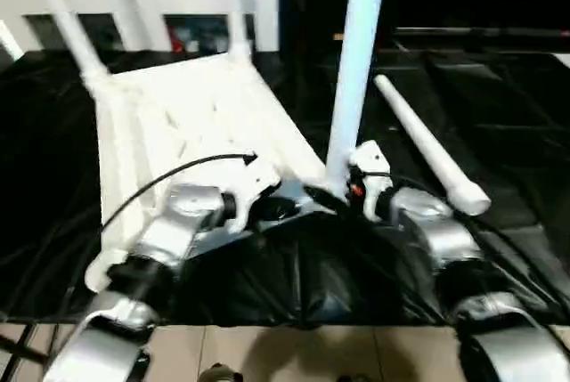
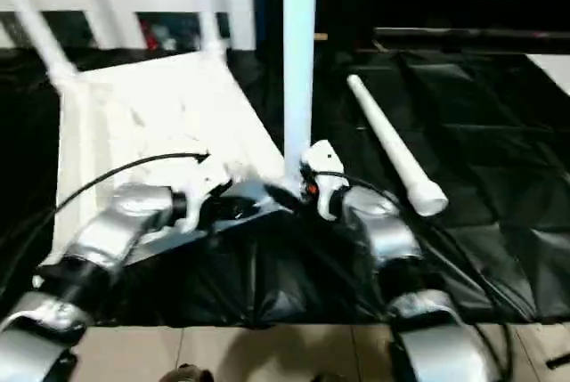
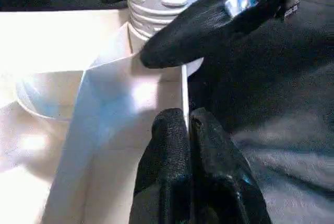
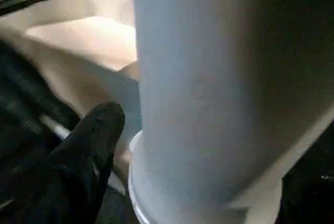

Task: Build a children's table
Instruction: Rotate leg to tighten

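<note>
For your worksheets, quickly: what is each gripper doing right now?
Left gripper: shut on the tabletop rim.
Right gripper: at the base of the upright leg; open.

Strong glare is seen on the tabletop (image 1: 191, 119), ribs washed out. Beyond the tabletop, the cabinet (image 1: 142, 8) is blurred but bright.

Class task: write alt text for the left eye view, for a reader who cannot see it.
A white plastic rectangular tabletop lies upside down on black sheeting, with three round white tube legs standing up from its corners. The robot's right gripper flanks the nearest leg; the left gripper is at the tabletop's edge beside it. A fourth leg lies loose to the right.
</note>
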Robot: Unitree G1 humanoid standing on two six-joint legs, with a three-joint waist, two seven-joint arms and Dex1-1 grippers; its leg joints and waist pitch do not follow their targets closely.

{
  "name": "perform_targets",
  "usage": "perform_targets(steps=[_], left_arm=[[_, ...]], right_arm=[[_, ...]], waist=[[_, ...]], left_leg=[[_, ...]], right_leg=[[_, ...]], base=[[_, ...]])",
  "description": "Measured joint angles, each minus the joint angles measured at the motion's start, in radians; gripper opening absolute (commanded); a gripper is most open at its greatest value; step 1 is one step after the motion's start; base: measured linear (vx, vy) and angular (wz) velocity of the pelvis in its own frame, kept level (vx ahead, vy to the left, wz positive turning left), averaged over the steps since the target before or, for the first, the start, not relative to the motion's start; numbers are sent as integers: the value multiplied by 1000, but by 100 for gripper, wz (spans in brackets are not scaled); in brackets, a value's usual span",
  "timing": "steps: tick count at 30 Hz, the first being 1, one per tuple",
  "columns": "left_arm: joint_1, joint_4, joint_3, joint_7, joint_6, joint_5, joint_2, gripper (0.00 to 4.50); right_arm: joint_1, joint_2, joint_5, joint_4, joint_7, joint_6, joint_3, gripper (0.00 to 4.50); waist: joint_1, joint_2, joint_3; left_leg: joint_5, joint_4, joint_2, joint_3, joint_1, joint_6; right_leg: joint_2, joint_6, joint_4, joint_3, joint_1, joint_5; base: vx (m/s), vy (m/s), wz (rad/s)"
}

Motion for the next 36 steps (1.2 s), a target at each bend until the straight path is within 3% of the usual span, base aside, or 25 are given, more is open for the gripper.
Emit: perform_targets(steps=[5, 12, 13, 16, 17, 22, 30, 36], left_arm=[[29, -43, -8, -96, -5, -26, 42, 0], [56, -97, -22, -192, 5, -48, 88, 0], [58, -104, -26, -200, 8, -54, 92, 0], [61, -112, -29, -222, 16, -63, 100, 0], [64, -118, -31, -225, 19, -64, 102, 0], [72, -132, -34, -228, 26, -65, 105, 0], [76, -126, -35, -185, 34, -55, 83, 0], [26, -31, -16, 24, 44, 6, -12, 0]], right_arm=[[35, -63, 31, -95, 164, 14, 33, 386], [80, -133, 61, -188, 322, 66, 70, 386], [84, -138, 61, -200, 338, 71, 80, 360], [86, -145, 61, -216, 351, 79, 89, 352], [87, -146, 62, -225, 358, 86, 90, 313], [92, -156, 64, -235, 370, 99, 94, 290], [123, -134, 70, -255, 322, 132, 74, 273], [79, -17, 37, -110, 13, 110, -8, 272]], waist=[[18, 0, 0], [29, 0, 0], [29, 0, 0], [29, 0, 0], [29, 0, 0], [28, -1, 0], [28, -1, 0], [1, -4, -2]], left_leg=[[0, 0, 1, 0, -1, 0], [0, 1, 1, 0, -2, 0], [0, 1, 1, 0, -2, 0], [0, 1, 1, 0, -2, 0], [0, 1, 1, 0, -2, 0], [0, 1, 0, 0, -2, 0], [0, 1, 0, 0, -2, 0], [0, 1, -1, 0, 2, 0]], right_leg=[[0, 1, 0, 0, 0, -1], [-1, 2, 0, 1, 1, -2], [-1, 2, 0, 1, 1, -2], [-1, 3, 1, 1, 1, -2], [-1, 6, 1, 1, 1, -4], [-1, 7, 1, 1, 1, -4], [-1, 6, 1, 2, 1, -4], [-1, 8, 0, 1, 2, -5]], base=[[0, 0, 0], [0, 0, 0], [0, 0, 0], [0, 0, 0], [0, 0, 0], [0, 0, 0], [0, 0, 0], [0, 0, 0]])
